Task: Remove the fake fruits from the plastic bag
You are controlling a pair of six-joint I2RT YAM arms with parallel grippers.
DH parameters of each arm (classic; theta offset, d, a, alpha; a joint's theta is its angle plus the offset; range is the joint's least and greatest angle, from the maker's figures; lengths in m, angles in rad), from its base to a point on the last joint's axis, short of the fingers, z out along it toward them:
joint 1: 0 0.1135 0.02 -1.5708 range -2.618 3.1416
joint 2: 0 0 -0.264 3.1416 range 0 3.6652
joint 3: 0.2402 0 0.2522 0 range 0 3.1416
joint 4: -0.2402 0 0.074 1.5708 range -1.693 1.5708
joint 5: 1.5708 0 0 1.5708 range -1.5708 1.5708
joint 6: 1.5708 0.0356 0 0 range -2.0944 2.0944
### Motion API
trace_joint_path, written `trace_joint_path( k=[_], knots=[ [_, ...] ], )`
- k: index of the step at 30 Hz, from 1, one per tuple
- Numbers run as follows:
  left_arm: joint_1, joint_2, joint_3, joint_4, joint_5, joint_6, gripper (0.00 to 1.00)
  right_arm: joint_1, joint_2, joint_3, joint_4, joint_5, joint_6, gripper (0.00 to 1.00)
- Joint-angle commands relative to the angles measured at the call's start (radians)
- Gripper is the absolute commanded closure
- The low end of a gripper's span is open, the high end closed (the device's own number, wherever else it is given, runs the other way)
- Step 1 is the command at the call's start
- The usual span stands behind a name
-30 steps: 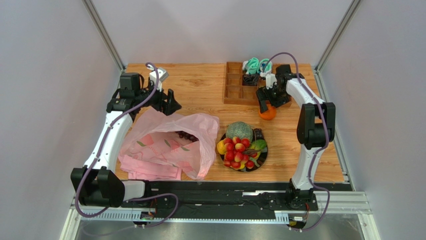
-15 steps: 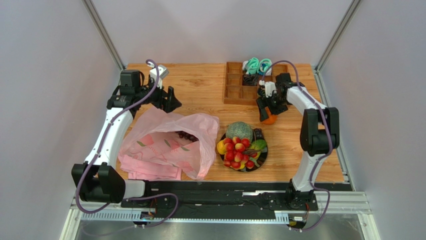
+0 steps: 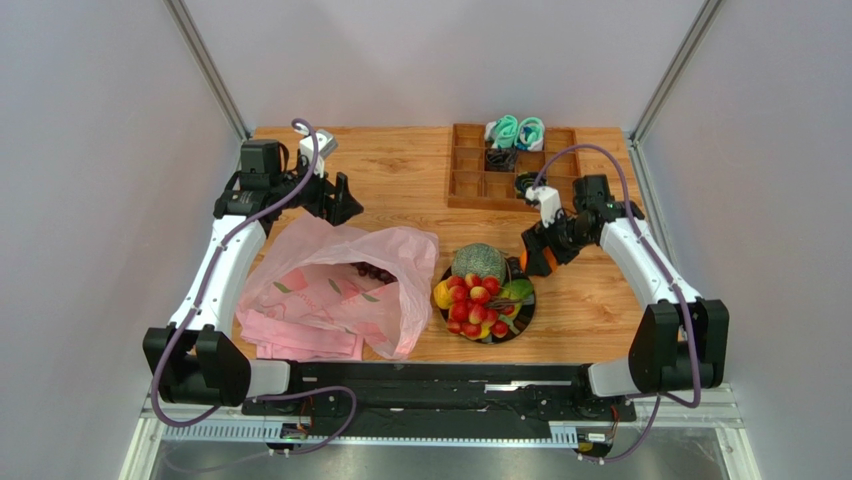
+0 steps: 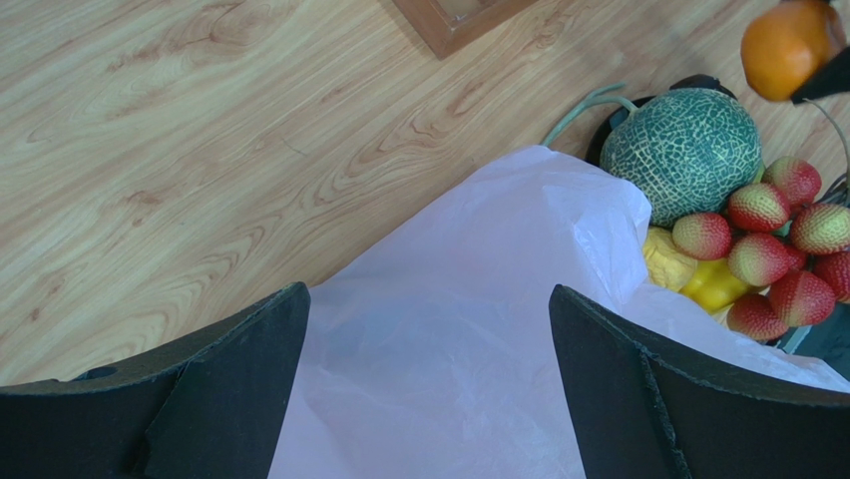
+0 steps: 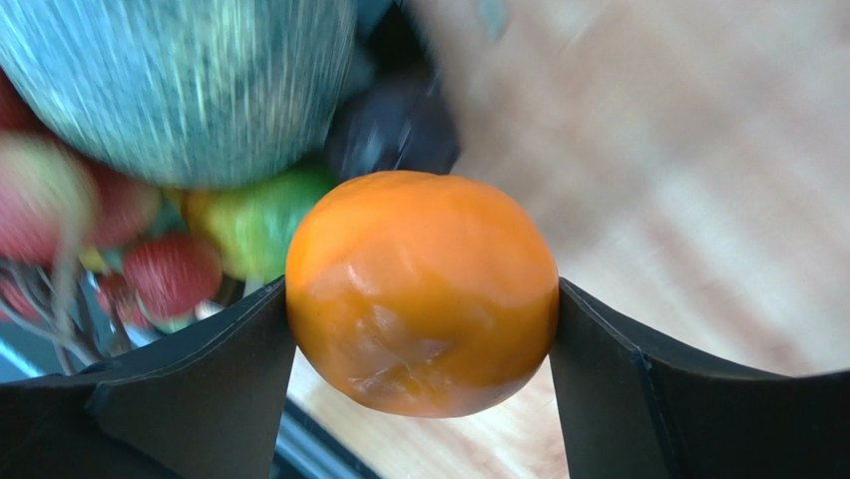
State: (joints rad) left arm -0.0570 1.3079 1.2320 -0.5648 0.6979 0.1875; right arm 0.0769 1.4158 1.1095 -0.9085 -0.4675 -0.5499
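Observation:
The pink plastic bag point(image 3: 340, 285) lies at the left, mouth towards the plate, with dark grapes point(image 3: 375, 271) inside. A black plate point(image 3: 527, 318) holds the netted melon point(image 3: 478, 263), red berries point(image 3: 472, 300) and a yellow piece point(image 3: 442, 294). My right gripper point(image 3: 533, 258) is shut on the orange point(image 5: 421, 289) and holds it at the plate's far right edge, beside the melon point(image 5: 200, 80). My left gripper point(image 3: 340, 200) is open and empty over the bag's far edge point(image 4: 449, 329). The left wrist view also shows the melon point(image 4: 681, 140), berries point(image 4: 758, 208) and orange point(image 4: 788, 48).
A wooden compartment tray point(image 3: 465, 185) with teal and black items point(image 3: 515, 132) stands at the back, just beyond the right gripper. A folded pink cloth point(image 3: 300, 342) lies under the bag near the front edge.
My right gripper has carried the orange from beside the wooden tray towards me, to the plate's edge. The left arm and bag have not moved.

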Motion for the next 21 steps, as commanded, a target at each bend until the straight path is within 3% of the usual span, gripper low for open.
trace_joint_path(
  k=[1, 11, 21],
  knots=[
    [-0.001, -0.006, 0.032, 0.011, 0.011, 0.017, 0.01, -0.005, -0.109, -0.132, -0.092, 0.033, -0.134, 0.40],
    [-0.001, 0.004, 0.027, 0.017, 0.014, 0.009, 0.01, 0.047, -0.229, -0.263, -0.182, -0.052, -0.357, 0.38],
    [-0.003, 0.011, 0.044, 0.013, 0.008, 0.013, 0.01, 0.161, -0.173, -0.312, -0.084, -0.068, -0.338, 0.36]
  ],
)
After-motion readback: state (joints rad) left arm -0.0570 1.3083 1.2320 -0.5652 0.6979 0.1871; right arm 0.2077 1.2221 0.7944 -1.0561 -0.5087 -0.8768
